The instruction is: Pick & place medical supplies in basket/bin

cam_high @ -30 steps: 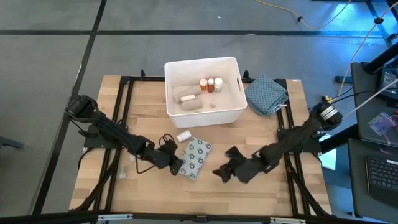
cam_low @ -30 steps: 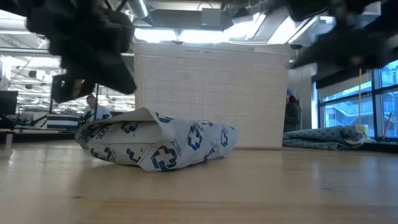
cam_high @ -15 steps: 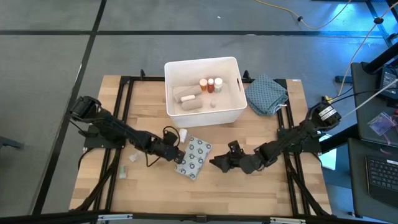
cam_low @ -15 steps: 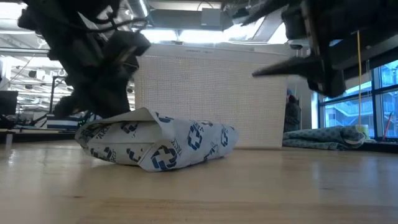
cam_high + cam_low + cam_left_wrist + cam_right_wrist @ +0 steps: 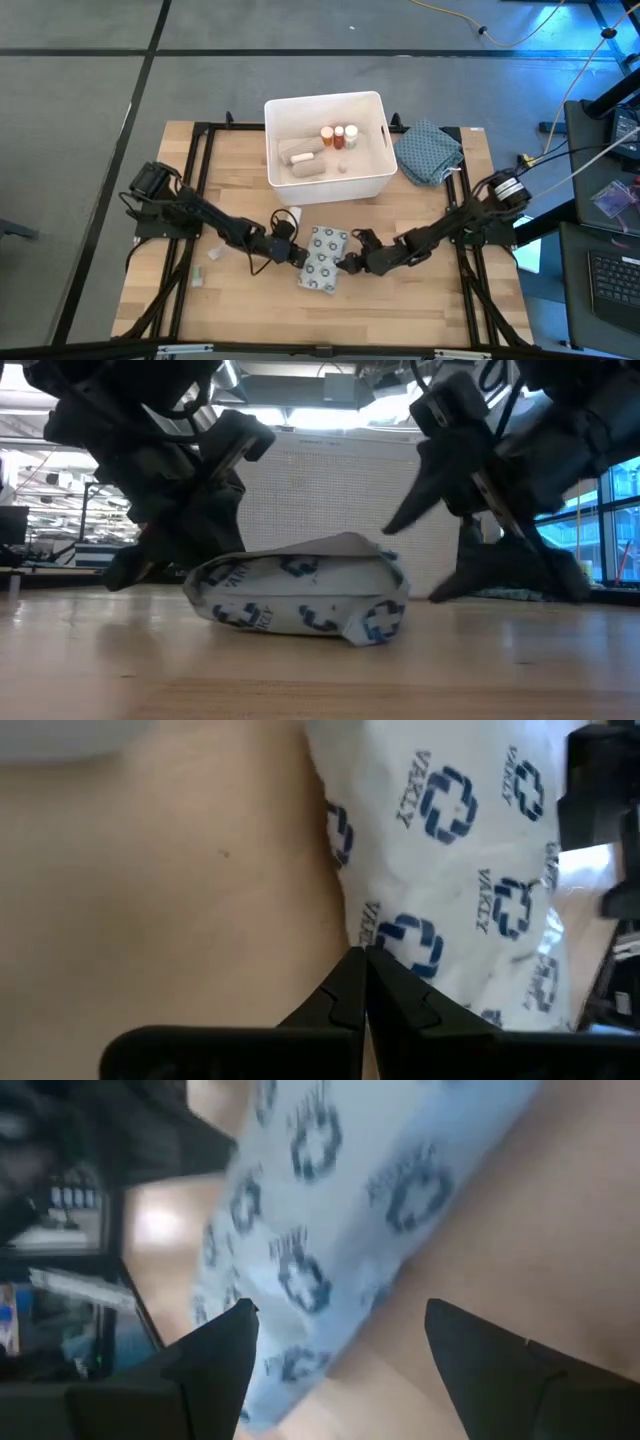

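A flat white packet (image 5: 326,260) printed with blue crosses lies on the wooden table in front of the white basket (image 5: 372,182). The basket holds beige rolls (image 5: 303,160) and white-capped orange bottles (image 5: 339,136). A small white roll (image 5: 291,215) rests on the table just left of the packet's far end. My left gripper (image 5: 298,256) is shut, at the packet's left edge. My right gripper (image 5: 346,264) is open at the packet's right edge, one finger (image 5: 405,515) raised over it and the other (image 5: 480,575) low beside it. My left gripper (image 5: 362,960) pushes with its shut fingertips against the packet's left edge (image 5: 385,935), coming low and slanting down from the table's left. The packet (image 5: 300,600) lies on the table, its top layer puffed up. My right gripper (image 5: 338,1308): whether its fingers touch the packet cannot be told.
The blue-grey patterned cloth (image 5: 430,150) lies at the basket's right. Two small pale scraps (image 5: 214,252) (image 5: 198,278) sit near the table's left side. Black frame rails (image 5: 200,160) border the table. Bare wood stretches along the near edge (image 5: 330,320).
My left gripper moved right against the packet and my right gripper moved left up to it. The packet slid a little toward the table's right and near edge, turned so that it lies more upright in the high view, and bunched up.
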